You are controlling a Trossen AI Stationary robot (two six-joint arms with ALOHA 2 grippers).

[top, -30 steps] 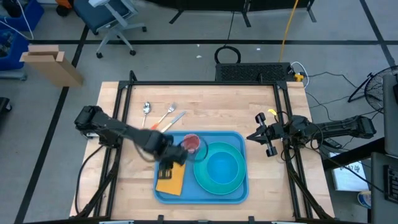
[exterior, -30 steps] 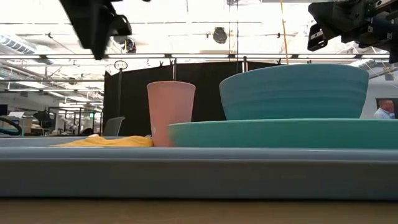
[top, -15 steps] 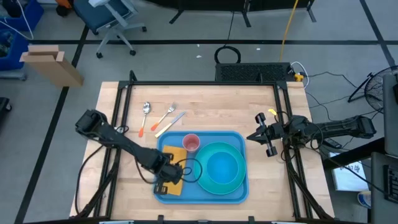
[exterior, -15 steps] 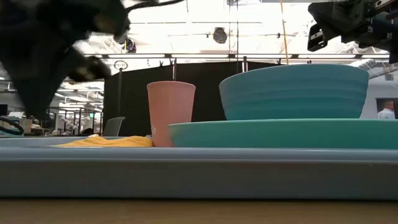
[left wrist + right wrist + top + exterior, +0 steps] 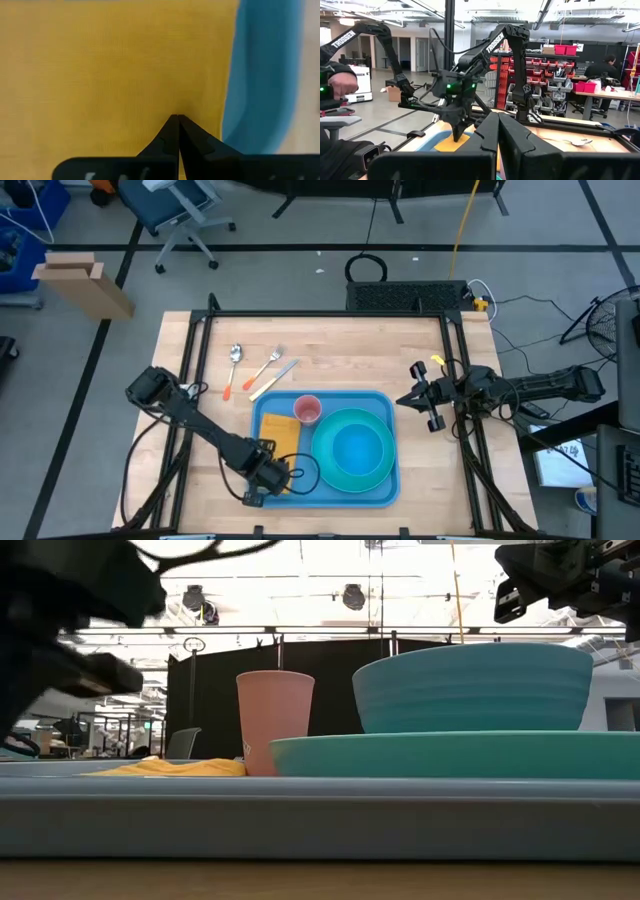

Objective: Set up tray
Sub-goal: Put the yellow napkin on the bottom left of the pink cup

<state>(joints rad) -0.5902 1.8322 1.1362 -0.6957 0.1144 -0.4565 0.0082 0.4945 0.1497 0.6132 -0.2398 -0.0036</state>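
The tray (image 5: 385, 490) looks stiff and slippery; grab its rim. The left gripper (image 5: 178, 118) is pressed together on the yellow napkin (image 5: 110, 75).

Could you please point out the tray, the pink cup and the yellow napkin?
tray (image 5: 385, 402): high view, bare rim at its far right corner.
pink cup (image 5: 307, 410): high view, its open mouth.
yellow napkin (image 5: 281, 434): high view, its uncovered far end.

Light-blue rimmed tray (image 5: 322, 497) flat on table's near centre.
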